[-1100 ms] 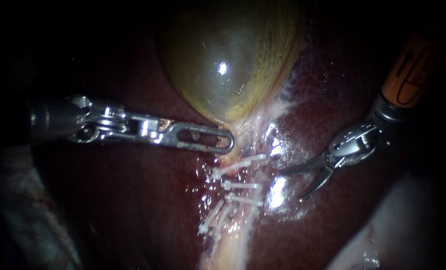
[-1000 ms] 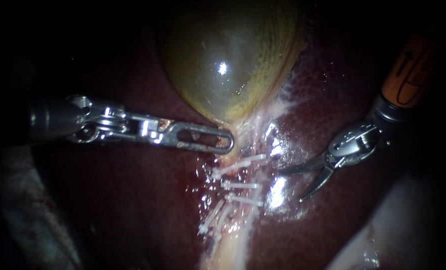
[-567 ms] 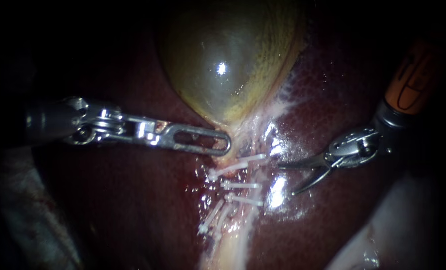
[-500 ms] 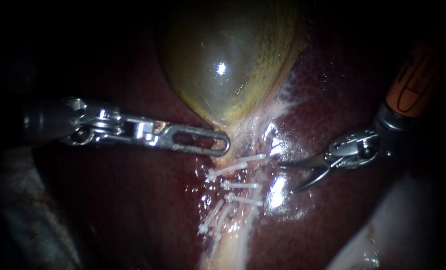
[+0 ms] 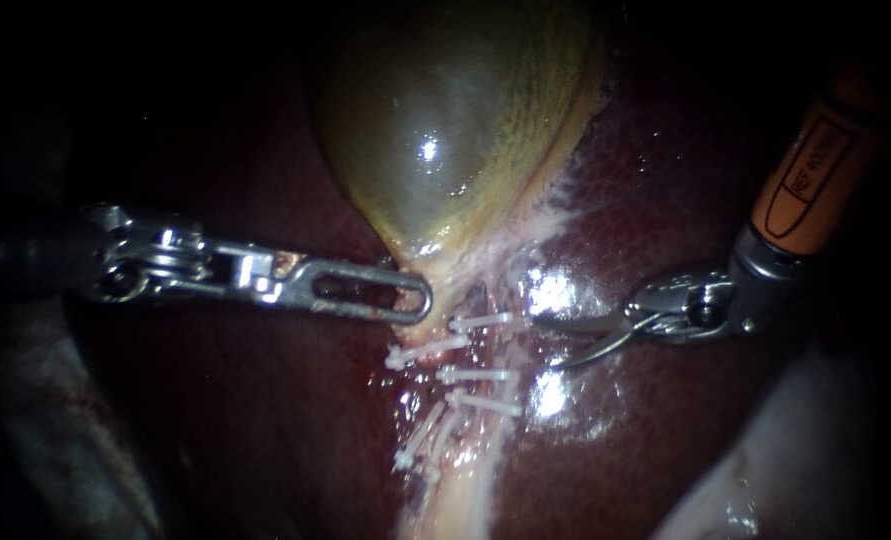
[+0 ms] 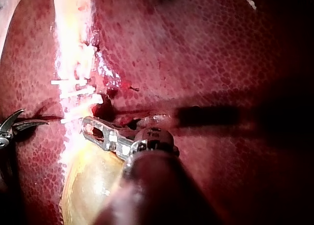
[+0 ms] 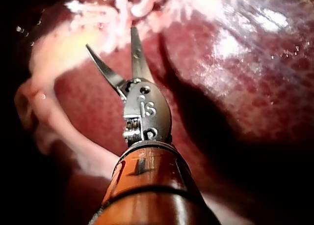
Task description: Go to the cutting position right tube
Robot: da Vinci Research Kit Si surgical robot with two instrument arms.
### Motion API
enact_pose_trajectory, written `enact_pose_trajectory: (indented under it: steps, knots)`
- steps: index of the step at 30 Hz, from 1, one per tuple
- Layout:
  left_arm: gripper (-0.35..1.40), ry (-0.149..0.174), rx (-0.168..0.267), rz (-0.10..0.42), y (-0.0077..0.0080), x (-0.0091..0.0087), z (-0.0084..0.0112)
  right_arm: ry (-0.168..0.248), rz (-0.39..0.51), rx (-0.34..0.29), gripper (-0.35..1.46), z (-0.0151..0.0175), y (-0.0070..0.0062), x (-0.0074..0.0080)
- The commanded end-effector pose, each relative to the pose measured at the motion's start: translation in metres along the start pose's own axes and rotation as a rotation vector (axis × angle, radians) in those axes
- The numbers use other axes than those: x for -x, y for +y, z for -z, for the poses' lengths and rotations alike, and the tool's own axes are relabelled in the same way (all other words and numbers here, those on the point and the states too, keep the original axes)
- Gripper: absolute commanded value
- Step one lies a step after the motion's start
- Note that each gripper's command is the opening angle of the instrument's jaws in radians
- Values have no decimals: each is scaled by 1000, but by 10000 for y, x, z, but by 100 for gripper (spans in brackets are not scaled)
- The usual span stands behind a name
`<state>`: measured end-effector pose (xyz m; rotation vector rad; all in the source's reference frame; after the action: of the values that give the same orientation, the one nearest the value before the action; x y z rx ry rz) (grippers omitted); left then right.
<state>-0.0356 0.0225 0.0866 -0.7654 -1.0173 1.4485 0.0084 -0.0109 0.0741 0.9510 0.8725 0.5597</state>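
the left instrument comes in level from the left, and its slotted jaws lie closed on the narrow lower end of the gallbladder, a greenish, glossy sac resting on the dark red liver. its shaft fades into shadow. the right instrument has an orange-banded shaft that is cut off at the upper right edge. the right tube is a pale, wet strand running down from the gallbladder's neck, crossed by three white clips. glare hides part of its surface, and in the right wrist view we can barely tell tube from clips. the right instrument's curved blades are spread, their tips just beside the tube, level with the stretch between the upper two clips and not touching it.
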Motion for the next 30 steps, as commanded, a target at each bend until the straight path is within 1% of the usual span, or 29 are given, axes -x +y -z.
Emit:
enact_pose_trajectory:
  steps: [1, 2, 7, 13, 16, 21, 30]
  knots:
    - [-35, 2, 0, 1, 1, 0, 4, 0, -4, 0, 123, -1, 0, 1]
    - [-35, 3, -1, 2, 3, 1, 6, 0, -15, 0, 120, -2, 0, 1]
    - [-35, 6, -1, 6, 13, 1, 20, 2, -53, 1, 116, -9, -1, 5]
    - [-35, 7, -1, 11, 25, 1, 28, 1, -86, 3, 115, -21, -1, 7]
    - [-35, 8, -2, 12, 29, 3, 29, -6, -97, 3, 115, -27, 1, 7]
    - [-35, 9, -3, 7, 33, 5, 29, -42, -155, -5, 113, -37, 2, 4]
    - [-35, 10, -3, 3, 38, 6, 30, -39, -160, 0, 113, -49, 4, -1]
